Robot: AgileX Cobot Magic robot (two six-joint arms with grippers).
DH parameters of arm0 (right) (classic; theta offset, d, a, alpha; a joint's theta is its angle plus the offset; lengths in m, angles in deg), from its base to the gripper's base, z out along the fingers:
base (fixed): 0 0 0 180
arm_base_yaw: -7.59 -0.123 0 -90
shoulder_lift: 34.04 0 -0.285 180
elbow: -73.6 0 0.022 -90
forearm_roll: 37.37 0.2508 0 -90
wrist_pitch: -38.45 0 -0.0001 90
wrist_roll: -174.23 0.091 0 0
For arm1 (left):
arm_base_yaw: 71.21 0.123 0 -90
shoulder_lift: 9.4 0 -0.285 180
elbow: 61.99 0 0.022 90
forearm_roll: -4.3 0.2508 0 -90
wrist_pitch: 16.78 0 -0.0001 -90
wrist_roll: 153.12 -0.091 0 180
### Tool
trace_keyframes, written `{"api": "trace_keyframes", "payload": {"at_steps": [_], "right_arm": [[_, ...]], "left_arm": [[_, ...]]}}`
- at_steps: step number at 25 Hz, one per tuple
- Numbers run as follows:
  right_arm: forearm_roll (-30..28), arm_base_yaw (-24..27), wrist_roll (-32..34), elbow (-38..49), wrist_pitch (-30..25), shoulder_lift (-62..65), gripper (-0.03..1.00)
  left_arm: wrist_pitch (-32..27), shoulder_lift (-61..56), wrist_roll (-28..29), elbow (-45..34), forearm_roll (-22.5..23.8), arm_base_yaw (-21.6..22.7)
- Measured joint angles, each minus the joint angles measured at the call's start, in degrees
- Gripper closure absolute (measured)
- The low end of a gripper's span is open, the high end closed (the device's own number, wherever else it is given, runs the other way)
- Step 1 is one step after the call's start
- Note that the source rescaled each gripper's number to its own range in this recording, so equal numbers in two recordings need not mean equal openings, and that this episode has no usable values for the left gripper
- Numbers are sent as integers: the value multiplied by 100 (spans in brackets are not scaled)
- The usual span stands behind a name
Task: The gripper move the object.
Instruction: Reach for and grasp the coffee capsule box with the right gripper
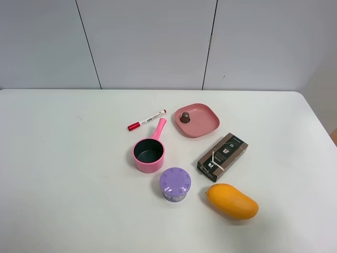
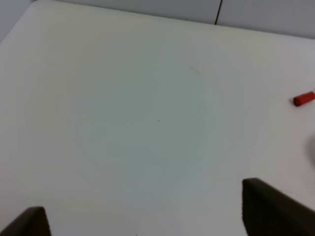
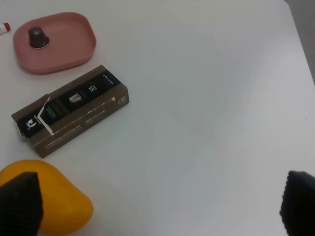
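Observation:
The dark brown box [image 1: 222, 156] lies flat on the white table [image 1: 63, 174], right of centre, between the pink plate and the mango. In the right wrist view the box [image 3: 74, 110] lies ahead of my right gripper [image 3: 157, 204], which is open and empty, with one fingertip [image 3: 18, 202] in front of the mango. My left gripper [image 2: 147, 219] is open and empty over bare table at the left side. Neither arm shows in the exterior view.
An orange mango [image 1: 232, 201] lies just in front of the box. A pink plate [image 1: 202, 125] holds a small brown capsule [image 1: 185, 117]. A purple-lidded jar [image 1: 175, 184], a pink saucepan [image 1: 148, 153] and a red-capped marker [image 1: 146, 120] lie near the centre.

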Motion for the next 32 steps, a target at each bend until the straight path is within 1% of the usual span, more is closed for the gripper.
{"api": "trace_keyframes", "payload": {"at_steps": [1,13,16,20,21,23,24,25,29,32], "right_arm": [[0,0,0,0,0,0,0],[-15,0,0,0,0,-26,0],[-8,0,-31,-85,-69,-457,0],[-8,0,-417,-745,-151,-1547,0],[-8,0,-417,-745,-151,-1547,0],[-8,0,-570,-1249,-151,-2207,0],[6,0,-533,-1745,-146,-2833,0],[45,0,-427,-2014,-146,-3175,0],[396,0,96,-2926,-11,-4457,0],[702,0,142,-3419,166,-5264,0]], "left_arm": [[0,0,0,0,0,0],[0,0,0,0,0,0],[0,0,0,0,0,0],[0,0,0,0,0,0],[0,0,0,0,0,0],[0,0,0,0,0,0],[0,0,0,0,0,0],[0,0,0,0,0,0],[0,0,0,0,0,0],[0,0,0,0,0,0]]}}
